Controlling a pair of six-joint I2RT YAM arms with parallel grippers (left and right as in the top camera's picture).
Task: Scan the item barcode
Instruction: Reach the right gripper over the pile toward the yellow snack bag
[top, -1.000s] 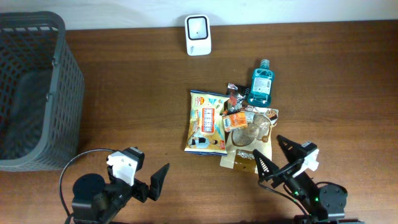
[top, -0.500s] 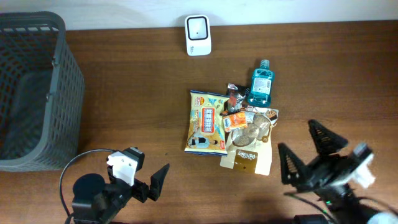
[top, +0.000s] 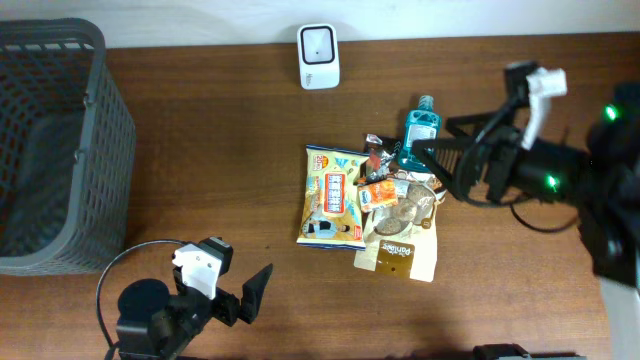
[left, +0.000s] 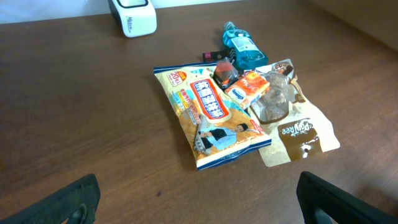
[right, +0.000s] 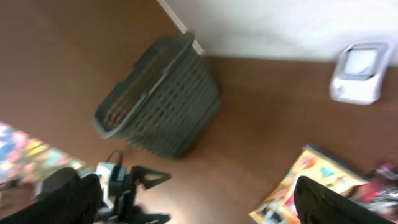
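- Yellow snack bag (top: 333, 195) – it lies flat in the middle of the surface (top: 200, 150). It has a red label and a cartoon figure, but the writing is too small for me to read.
- Brown pouch (top: 400, 250) just right of it, under an orange packet (top: 380, 192). It has white lettering which I cannot read with certainty.
- Teal mouthwash bottle (top: 420, 135) lies at the far end of the pile; its label is not legible.
- White scanner (top: 319, 57) stands at the far edge, well apart from the pile.
- Grey basket (top: 110, 130) is at the far left.
- My right hand (top: 432, 138) is stretched over the bottle, fingers wide apart and holding nothing. It does not touch the bottle.
- My left hand (top: 238, 275) is well above the surface at the near edge – fingers apart, empty, and pointing at the pile.
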